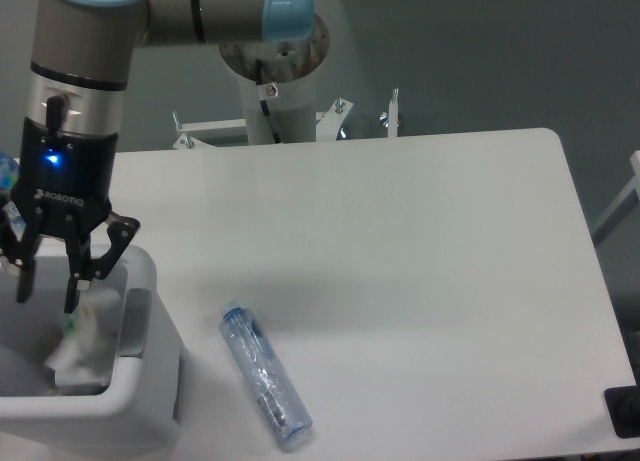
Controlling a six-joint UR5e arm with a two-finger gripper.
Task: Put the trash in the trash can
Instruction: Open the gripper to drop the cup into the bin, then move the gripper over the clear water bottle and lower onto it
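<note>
- Silver-grey arm tubes with pale blue joint caps.
- Black gripper (46, 286) (white lettering, a small blue light glowing), with two dark linked fingers (72, 289).
</note>
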